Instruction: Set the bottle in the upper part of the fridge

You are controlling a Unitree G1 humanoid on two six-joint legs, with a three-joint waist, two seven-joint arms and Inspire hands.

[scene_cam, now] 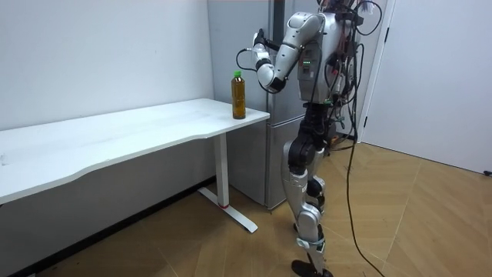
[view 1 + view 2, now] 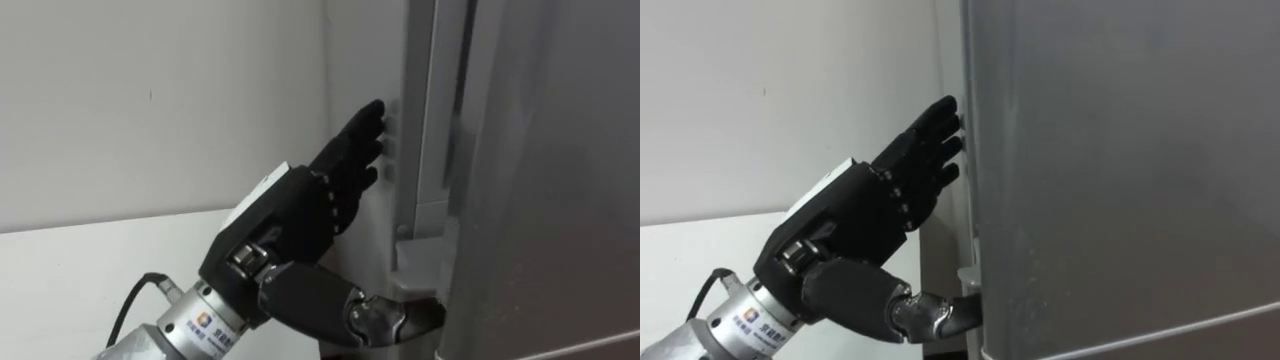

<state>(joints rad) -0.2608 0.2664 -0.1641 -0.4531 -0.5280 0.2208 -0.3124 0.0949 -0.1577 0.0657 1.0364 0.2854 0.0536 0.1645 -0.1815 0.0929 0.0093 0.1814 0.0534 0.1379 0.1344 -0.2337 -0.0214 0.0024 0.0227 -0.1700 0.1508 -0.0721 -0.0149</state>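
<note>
One bottle (image 1: 239, 95) is standing upright on the bench (image 1: 115, 138), at the end nearest the fridge (image 2: 540, 180), with neither hand touching it. It is waiting there, I judge, because you are needing the door open before anything can go in.

Moving right, your left hand (image 2: 300, 215) is reaching up to the fridge's side. Its fingers (image 2: 365, 135) are straight and close together, their tips at the side of the fridge body. The thumb (image 2: 390, 320) is pointing low toward the seam under the upper door. It is holding nothing and seems to be feeling for a purchase to pull the door outward.

You are standing close to the fridge front, just beside the bench's end, so the door's swing is likely calling for a step back. The door is only ajar, so the task is barely begun.
</note>
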